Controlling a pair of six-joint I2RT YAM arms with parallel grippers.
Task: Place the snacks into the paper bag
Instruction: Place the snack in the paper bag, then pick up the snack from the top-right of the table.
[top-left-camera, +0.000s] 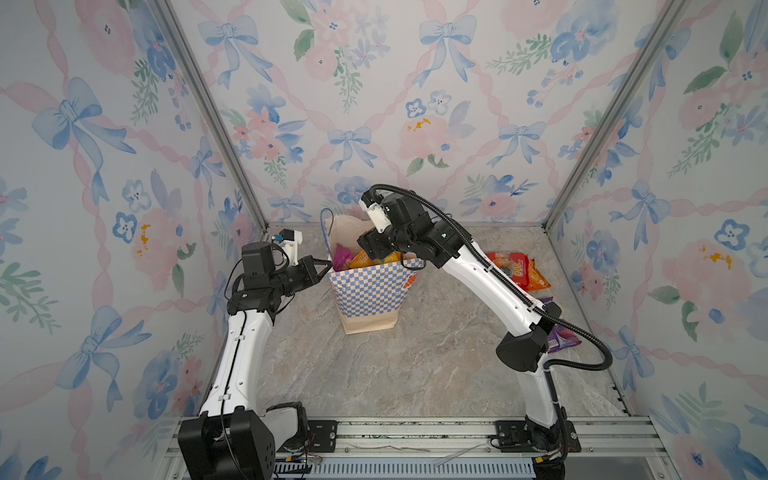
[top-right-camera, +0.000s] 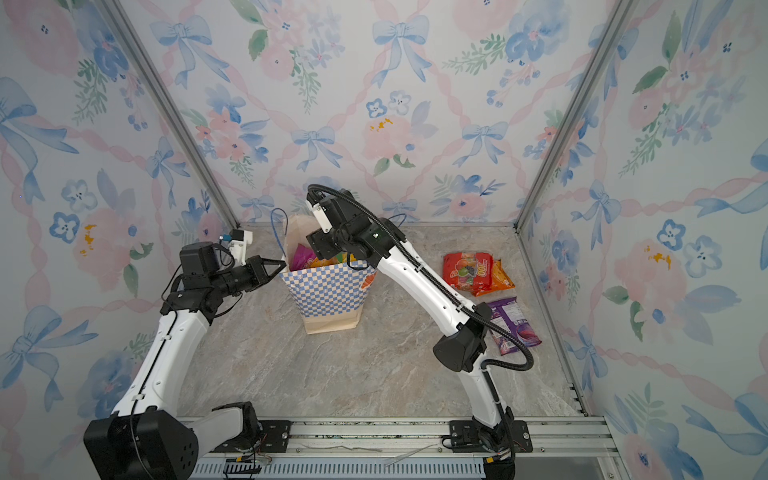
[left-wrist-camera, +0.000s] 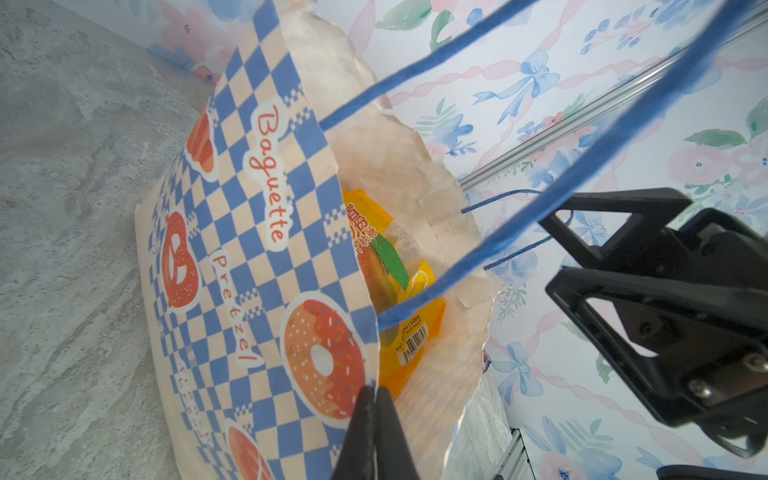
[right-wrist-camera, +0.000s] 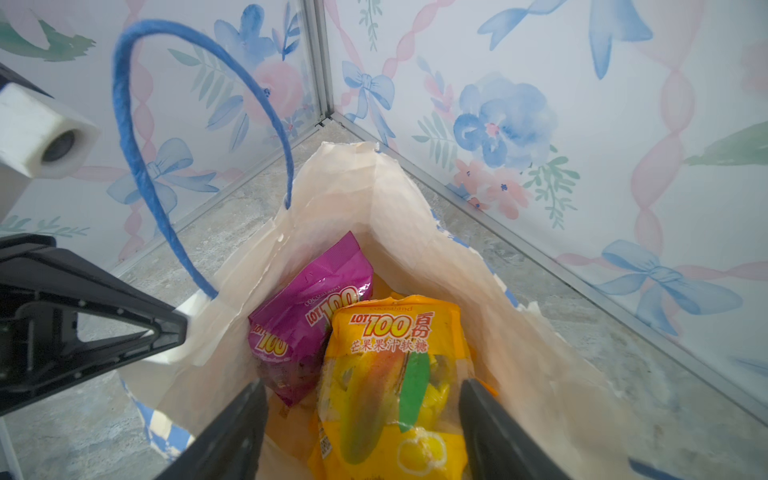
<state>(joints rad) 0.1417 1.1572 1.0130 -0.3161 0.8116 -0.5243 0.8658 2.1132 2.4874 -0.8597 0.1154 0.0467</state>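
Paper bag (top-left-camera: 365, 291) upright, centre-far. Left gripper (left-wrist-camera: 374, 399) clamped on its left rim. Right gripper (right-wrist-camera: 363, 388) over the mouth, jaws spread, released. Yellow mango pack (right-wrist-camera: 395, 374) and magenta pack (right-wrist-camera: 307, 307) inside. 3 left at right: red pack (top-right-camera: 467, 270), orange pack (top-right-camera: 500, 278), purple packet (top-right-camera: 513, 324).

Top views overhead — wrist views close, sharing the paper bag (right-wrist-camera: 374, 208).
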